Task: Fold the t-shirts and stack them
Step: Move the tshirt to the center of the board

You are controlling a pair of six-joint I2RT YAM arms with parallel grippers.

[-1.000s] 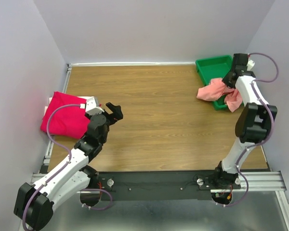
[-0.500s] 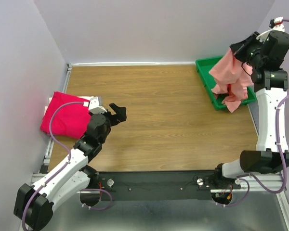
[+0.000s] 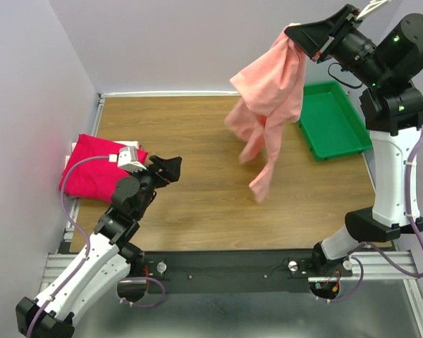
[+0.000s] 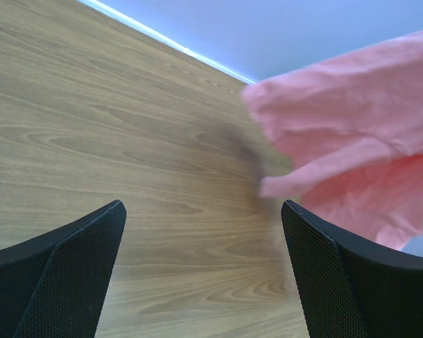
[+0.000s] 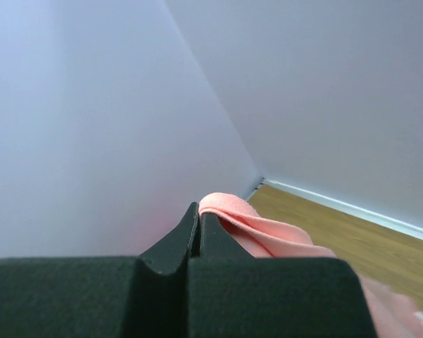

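The salmon pink t-shirt [image 3: 271, 91] hangs bunched in the air over the right middle of the table. My right gripper [image 3: 294, 32] is raised high and shut on its top edge; the pinched cloth shows in the right wrist view [image 5: 233, 211]. The shirt's lower tail dangles near the table surface. The shirt also shows in the left wrist view [image 4: 352, 134]. The magenta-red t-shirt [image 3: 92, 169] lies folded at the table's left edge. My left gripper [image 3: 170, 167] is open and empty, just right of the red shirt, well above the wood.
A green plastic tray [image 3: 331, 120] sits at the far right of the table, nothing showing in it. Grey walls close in the table at the back and both sides. A metal rail [image 3: 233, 264] runs along the near edge.
My right arm has lifted the pink shirt out of the green tray and swung it up and to the left over the table. My left gripper has barely moved.
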